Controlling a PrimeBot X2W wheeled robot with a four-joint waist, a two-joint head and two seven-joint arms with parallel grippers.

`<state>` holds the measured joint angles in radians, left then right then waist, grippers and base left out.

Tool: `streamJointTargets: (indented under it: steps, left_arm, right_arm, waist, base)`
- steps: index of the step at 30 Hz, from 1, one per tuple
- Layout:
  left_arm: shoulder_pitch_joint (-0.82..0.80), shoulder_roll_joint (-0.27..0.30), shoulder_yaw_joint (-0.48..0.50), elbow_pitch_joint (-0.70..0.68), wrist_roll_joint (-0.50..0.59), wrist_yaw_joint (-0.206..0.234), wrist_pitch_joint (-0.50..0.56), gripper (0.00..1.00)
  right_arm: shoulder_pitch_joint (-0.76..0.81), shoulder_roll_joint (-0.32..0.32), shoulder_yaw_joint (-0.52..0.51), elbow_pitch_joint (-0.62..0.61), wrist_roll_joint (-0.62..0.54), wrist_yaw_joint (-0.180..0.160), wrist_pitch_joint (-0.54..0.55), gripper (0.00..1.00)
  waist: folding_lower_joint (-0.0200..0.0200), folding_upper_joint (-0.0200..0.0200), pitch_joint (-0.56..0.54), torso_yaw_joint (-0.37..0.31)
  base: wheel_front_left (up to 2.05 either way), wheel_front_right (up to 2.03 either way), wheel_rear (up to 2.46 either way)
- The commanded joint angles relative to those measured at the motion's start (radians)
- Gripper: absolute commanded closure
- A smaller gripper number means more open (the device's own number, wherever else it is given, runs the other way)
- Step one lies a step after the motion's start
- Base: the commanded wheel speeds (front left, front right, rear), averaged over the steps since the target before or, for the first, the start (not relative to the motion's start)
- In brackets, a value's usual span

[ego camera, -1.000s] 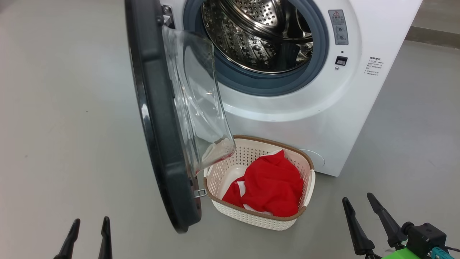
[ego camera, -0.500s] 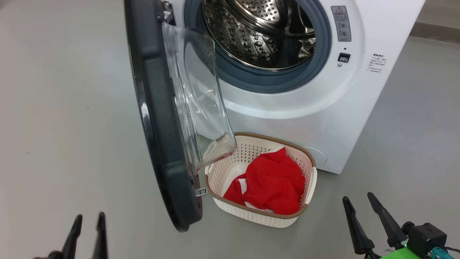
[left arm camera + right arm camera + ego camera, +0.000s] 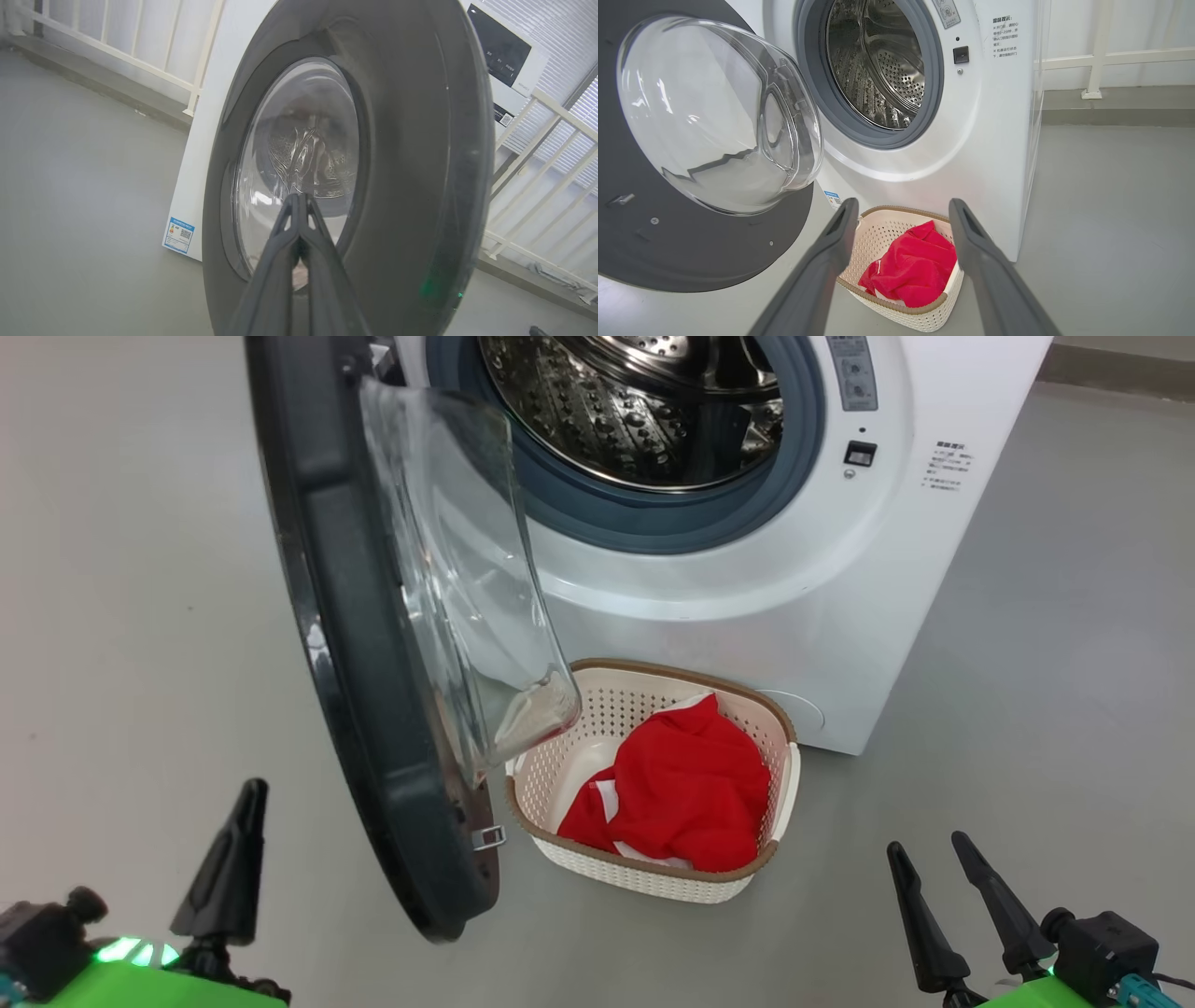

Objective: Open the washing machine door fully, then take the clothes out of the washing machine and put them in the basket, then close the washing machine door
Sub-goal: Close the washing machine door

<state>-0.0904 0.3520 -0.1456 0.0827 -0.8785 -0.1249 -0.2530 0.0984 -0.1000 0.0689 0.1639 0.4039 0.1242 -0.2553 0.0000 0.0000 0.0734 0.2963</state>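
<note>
Head view: washing machine door [image 3: 364, 644] stands open, edge-on, between left gripper [image 3: 250, 798] & basket [image 3: 653, 882]; its glass bowl hides the basket's left rim.
Basket: on floor [image 3: 140, 616], just in front of washing machine [image 3: 840, 616], below the drum [image 3: 635, 411] opening.
Clothes: clothes [image 3: 691, 784], red w/ white bits, heaped in the basket.
Left gripper: fingers pressed together, nothing between; sits low left, apart from the door edge. Left wrist view: tips point at the door's outer glass; contact can't tell.
Right gripper: right gripper [image 3: 929, 847] has fingers apart, empty, low right, well apart from basket.
Around: white railing [image 3: 117, 46] behind the machine; blue label sticker [image 3: 179, 234] low on its front.
Count: 1 door, 1 washing machine, 1 basket, 2 grippers, 1 red heap; no. of garments can't tell.
Vs 1 s ago: left fingers were apart, now together; the left arm's green wrist now shows in the low-left corner; whole pic shifted = cam moved; clothes, basket & door same.
</note>
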Motion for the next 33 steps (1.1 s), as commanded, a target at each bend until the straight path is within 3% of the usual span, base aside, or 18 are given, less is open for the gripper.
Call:
streamJointTargets:
  steps: [1, 15, 22, 33]
  left_arm:
    - [-0.047, 0.041, 0.028, -0.031, -0.010, -0.006, -0.009, 1.00]
    - [-0.105, 0.100, -0.155, -0.068, -0.070, -0.006, -0.009, 1.00]
    - [-0.160, 0.087, -0.217, -0.069, -0.043, -0.006, -0.009, 1.00]
    - [-0.280, 0.020, -0.246, -0.015, 0.008, -0.006, -0.009, 1.00]
  right_arm:
    - [-0.033, -0.016, 0.019, -0.024, 0.000, 0.007, -0.006, 0.00]
    - [-0.035, -0.015, 0.029, -0.023, 0.000, 0.007, -0.006, 0.00]
    - [-0.044, -0.008, 0.032, -0.024, 0.001, 0.007, -0.006, 0.00]
    - [-0.076, 0.005, 0.015, -0.034, 0.002, 0.007, -0.006, 0.00]
  waist:
    - [0.0000, 0.0000, 0.002, -0.003]
    - [0.0000, 0.0000, 0.010, -0.032]
    - [0.0000, 0.0000, 0.025, -0.064]
    - [0.0000, 0.0000, 0.077, -0.141]
  base:
    - [0.00, 0.00, 0.00]
    - [0.00, 0.00, 0.00]
    - [0.00, 0.00, 0.00]
    - [0.00, 0.00, 0.00]
